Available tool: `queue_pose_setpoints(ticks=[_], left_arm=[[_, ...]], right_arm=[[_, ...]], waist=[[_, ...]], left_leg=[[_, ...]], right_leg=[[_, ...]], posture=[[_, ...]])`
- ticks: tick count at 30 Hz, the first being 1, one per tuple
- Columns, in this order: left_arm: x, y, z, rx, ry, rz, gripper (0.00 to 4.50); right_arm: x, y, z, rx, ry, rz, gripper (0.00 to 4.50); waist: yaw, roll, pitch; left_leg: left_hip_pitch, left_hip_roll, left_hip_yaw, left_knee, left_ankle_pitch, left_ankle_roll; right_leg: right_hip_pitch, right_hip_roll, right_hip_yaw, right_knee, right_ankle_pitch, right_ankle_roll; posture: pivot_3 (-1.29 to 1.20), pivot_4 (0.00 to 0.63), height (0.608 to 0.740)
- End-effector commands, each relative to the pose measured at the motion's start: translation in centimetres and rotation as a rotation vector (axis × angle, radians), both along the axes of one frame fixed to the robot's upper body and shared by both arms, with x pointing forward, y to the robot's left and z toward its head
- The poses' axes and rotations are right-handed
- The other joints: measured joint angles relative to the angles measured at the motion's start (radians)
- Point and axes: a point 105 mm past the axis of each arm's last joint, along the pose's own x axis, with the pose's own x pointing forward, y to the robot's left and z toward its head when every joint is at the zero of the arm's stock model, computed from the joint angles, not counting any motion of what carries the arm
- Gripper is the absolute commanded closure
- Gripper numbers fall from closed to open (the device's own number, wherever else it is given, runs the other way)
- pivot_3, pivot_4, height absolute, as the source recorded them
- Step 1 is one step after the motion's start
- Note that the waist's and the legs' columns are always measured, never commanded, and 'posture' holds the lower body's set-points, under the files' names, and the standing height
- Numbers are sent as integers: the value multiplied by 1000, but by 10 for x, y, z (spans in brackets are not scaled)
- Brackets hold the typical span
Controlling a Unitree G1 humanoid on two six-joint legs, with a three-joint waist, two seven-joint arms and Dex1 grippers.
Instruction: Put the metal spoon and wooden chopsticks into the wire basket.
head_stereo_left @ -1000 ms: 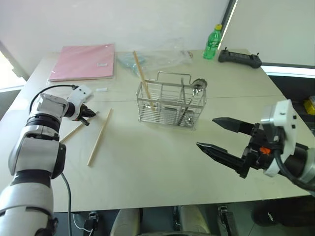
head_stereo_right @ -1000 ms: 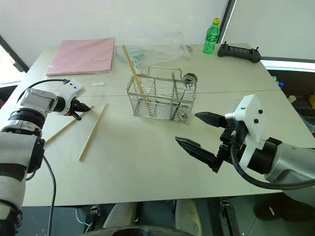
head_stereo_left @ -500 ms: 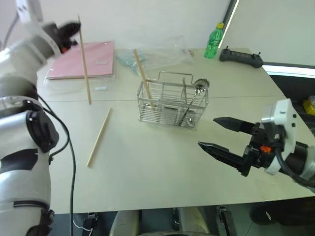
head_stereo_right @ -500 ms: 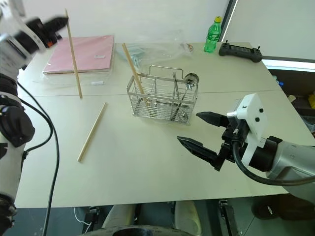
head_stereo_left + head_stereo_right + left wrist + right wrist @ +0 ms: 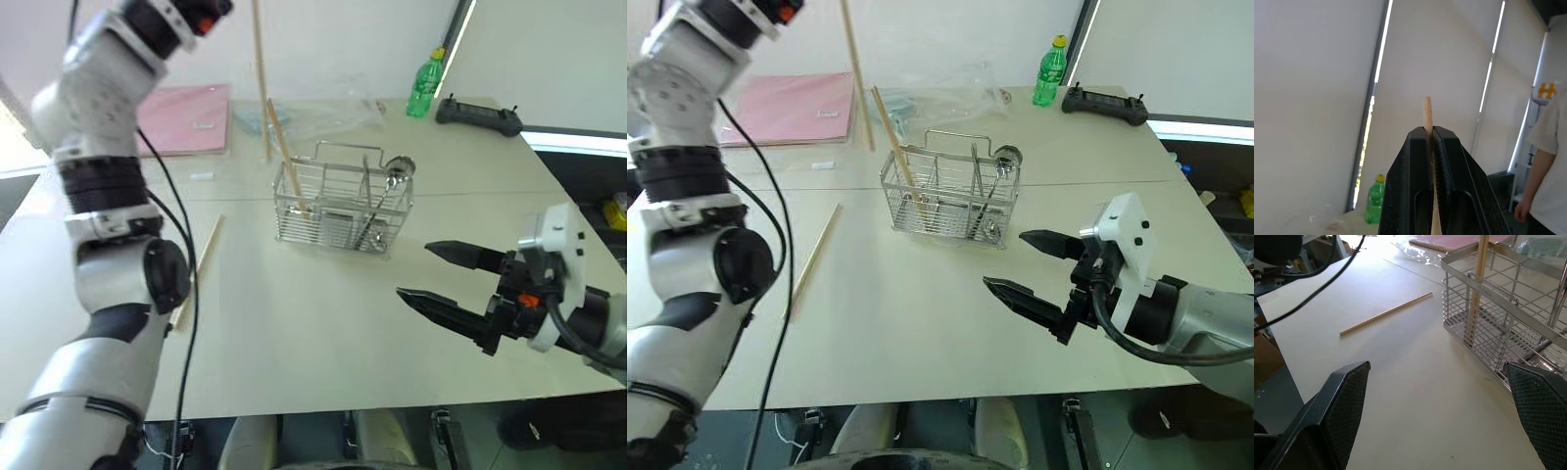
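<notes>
The left gripper (image 5: 1431,134) is raised high above the far left part of the tabletop (image 5: 323,323), its black fingers (image 5: 1409,186) pinched tight on one wooden chopstick (image 5: 261,78). In the head views that chopstick hangs nearly upright, its lower tip in the air at about 10 o'clock from the wire basket (image 5: 343,208), above the basket's far left corner. The left wrist view adds what the head views leave out: the stick's blunt end poking out just past the fingertips, and beyond it window blinds, a green bottle (image 5: 1374,199) and a person's arm (image 5: 1535,183).

A second chopstick (image 5: 285,155) already stands tilted in the basket's left compartment, leaning toward 11 o'clock. The metal spoon (image 5: 384,199) leans in the right compartment, its round bowl above the rim. A third chopstick (image 5: 199,271) lies flat on the tabletop at 8 o'clock from the basket, well apart from it; part of it is hidden behind the left arm in the left eye view, while the right wrist view shows its whole length.

The right gripper (image 5: 446,279) hovers with its jaws spread wide and nothing between them, at about 4 o'clock from the basket, near it but not touching.
</notes>
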Motion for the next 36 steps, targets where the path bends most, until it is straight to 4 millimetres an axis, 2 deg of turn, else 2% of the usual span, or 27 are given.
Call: queue_pose_setpoints(ticks=[1, 3, 7, 10, 16, 22, 24, 26, 28, 30, 32, 34, 36], left_arm=[[-13, -12, 12, 10, -87, -9, 4469], [-8, -24, -1, 49, -90, -11, 4469], [-3, -32, -13, 57, -73, -26, 4469], [-3, -37, -17, 59, -68, -45, 3429], [-11, -39, -14, 48, -68, -96, 460], [-13, -20, 0, 40, -44, -60, 460], [-8, -2, 5, 51, -21, 3, 460], [2, 22, 2, 118, 25, 92, 460], [16, 51, -11, 216, 102, 219, 460], [26, 70, -25, 294, 175, 308, 460], [42, 100, -57, 468, 279, 480, 460], [50, 123, -87, 572, 392, 575, 460], [56, 134, -112, 641, 476, 626, 460]], right_arm=[[-1, -1, 7, 1, -40, -6, 0], [-1, -1, 9, 6, -45, -11, 0], [-2, -2, 11, 16, -50, -24, 0], [-1, -3, 12, 24, -53, -38, 0], [0, -3, 12, 34, -52, -47, 0], [-1, -3, 9, 20, -44, -39, 0], [-1, -3, 8, 16, -43, -36, 0], [-2, -3, 7, 17, -43, -35, 0], [-2, -3, 5, 20, -41, -38, 0], [-3, -3, 4, 20, -39, -39, 0], [-6, -1, -2, 1, -29, -23, 0], [-9, 0, -8, -21, -20, -1, 0], [-11, 2, -12, -41, -17, 19, 0]], waist=[[-2, 0, 0], [1, 1, 0], [3, 1, 0], [2, 1, 0], [2, 1, 0], [1, 1, 0], [1, 1, 0], [-2, 1, 0], [-6, 2, 0], [-4, 4, -1], [3, 3, -1], [5, 3, -1], [5, 3, -1]], left_leg=[[0, 0, 0, 0, 0, 0], [0, 0, 0, 0, 0, 0], [0, 0, 0, 0, 0, 0], [-1, 0, 0, 1, 0, 0], [-1, 0, 0, 0, 0, 0], [0, 0, 0, 0, 0, 0], [0, 0, 0, 0, 0, 0], [0, 0, 0, 0, 0, 0], [0, 0, 0, -1, 0, 0], [1, 0, 0, -2, 0, 1], [1, 0, 0, -1, 0, 1], [0, 0, -1, 0, 0, 1], [-1, 0, 0, 0, 0, 0]], right_leg=[[0, 0, 0, 0, -1, -1], [0, 1, 0, 0, -1, -2], [0, 1, 0, 0, -1, -2], [0, 1, 0, 0, -1, -3], [0, 1, 0, 0, -1, -3], [0, 1, 0, 0, -1, -3], [0, 1, 0, 0, -1, -3], [0, 1, 0, 0, -1, -3], [0, 1, 0, 0, -1, -3], [0, 1, 0, 0, -1, -3], [0, 1, 0, 0, -1, -3], [0, 1, 0, 0, -2, -3], [0, 1, 0, -1, -2, -3]], posture=[[0, 150, 728], [0, 150, 728], [0, 150, 728], [0, 150, 728], [0, 150, 728], [0, 150, 728], [0, 150, 728], [0, 150, 728], [0, 150, 728], [0, 150, 728], [0, 150, 728], [0, 150, 728], [0, 150, 728]])
